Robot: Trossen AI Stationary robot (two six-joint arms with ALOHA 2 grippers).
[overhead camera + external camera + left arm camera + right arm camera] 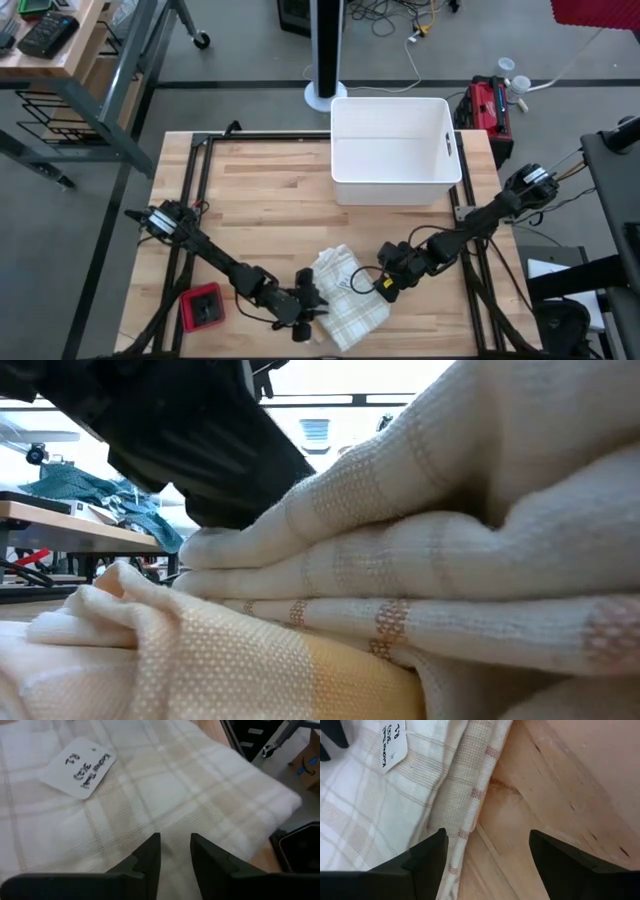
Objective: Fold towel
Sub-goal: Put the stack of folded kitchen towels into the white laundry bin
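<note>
A pale wooden tabletop (pixel 260 190) in a workshop with a grey floor carries everything, and I work near its front edge. My left gripper (pixel 312 300) sits low over the towel (pixel 345 295), just at its left side; its two dark fingers (pixel 150 857) stand a narrow gap apart above the checked cloth and clamp nothing. A white paper tag (pixel 77 767) with handwriting lies flat on the towel just beyond those fingers. My right gripper (pixel 388 283) is at the towel's right side, spread wide and holding nothing: one finger (pixel 427 855) hangs over the folded hem, the other over bare wood (pixel 555 795). The towel is bunched into a rough folded stack of several layers (pixel 420 560) near the middle of the front edge, between my two grippers. Farther out, a small red and black object (pixel 204 305) lies near the front left corner, well apart from the towel. A white bin (pixel 395 150) stands at the back edge, right of centre
</note>
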